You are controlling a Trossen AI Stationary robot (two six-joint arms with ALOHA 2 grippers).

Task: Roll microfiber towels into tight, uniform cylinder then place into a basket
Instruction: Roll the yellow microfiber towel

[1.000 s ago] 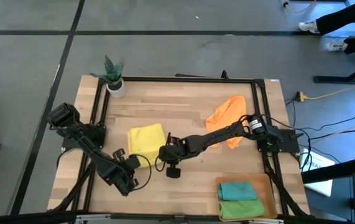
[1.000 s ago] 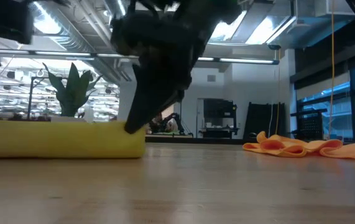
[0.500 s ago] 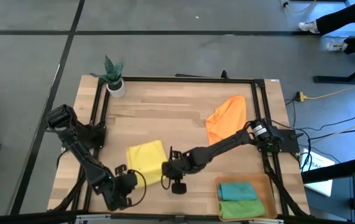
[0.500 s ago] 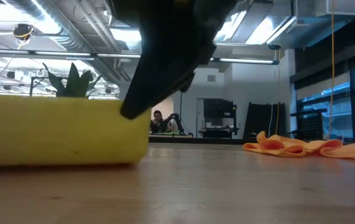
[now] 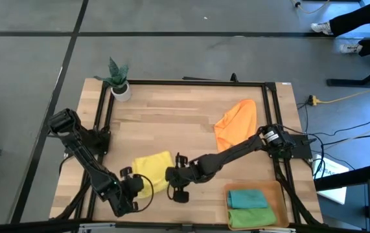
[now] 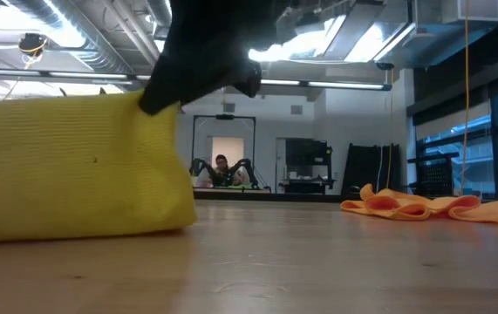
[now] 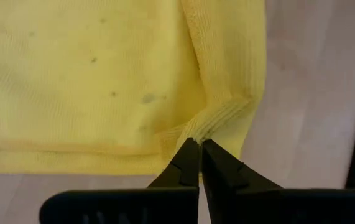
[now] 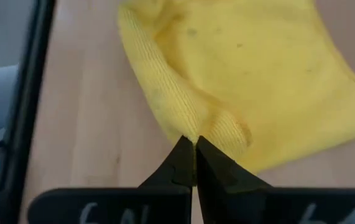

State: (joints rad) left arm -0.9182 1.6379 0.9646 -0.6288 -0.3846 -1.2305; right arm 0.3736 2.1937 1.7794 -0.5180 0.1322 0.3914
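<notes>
Bare desk [image 5: 172,120] lies open across the middle and along the far edge, between the plant pot [image 5: 121,90] in the far left corner and the orange towel [image 5: 235,120] toward the right. Near the front edge the yellow towel [image 5: 151,171] and both arms crowd the space, the left pincer [image 5: 135,183] and right pincer [image 5: 170,175] clamped on its two ends. The basket [image 5: 277,194] with its teal and green rolls blocks the front right corner.

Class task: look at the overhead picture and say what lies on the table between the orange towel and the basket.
Only the right arm crosses that stretch in the high view; otherwise bare wood separates the orange towel from the basket.
</notes>
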